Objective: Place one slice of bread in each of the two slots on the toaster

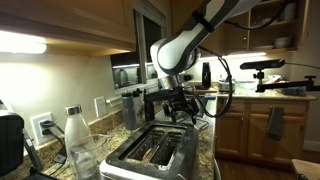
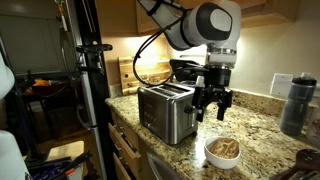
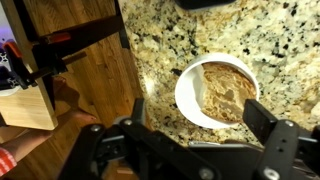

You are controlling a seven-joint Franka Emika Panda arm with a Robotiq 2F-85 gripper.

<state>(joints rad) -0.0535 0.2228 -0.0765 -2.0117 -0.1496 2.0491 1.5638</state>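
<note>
Worktop: speckled granite counter (image 2: 255,125) in a dim kitchen, with wooden cabinets below.
Toaster: the toaster (image 2: 165,112) stands near the counter edge. The two slots (image 1: 150,148) run along its top, with what looks like a slice of bread in one.
Bread: a single slice of bread (image 3: 222,88) lies in a white bowl (image 3: 184,100) on the counter, near the toaster but apart from it.
Gripper: the gripper (image 2: 214,112) hangs between toaster and bowl, and the wrist view looks down onto the bowl. Jaws are spread wide with nothing between them.
Step (judged): reach down for the slice; not lifted yet.
Risk 1: closing the fingers may pinch nothing.
Risk 2: a finger catching the bowl rim could tip or shove the bowl.
Risk 3: thin bread may crumble or slip if squeezed flat-on.
Risk 4: a tilted slice may snag on a slot edge rather than drop in.
</note>
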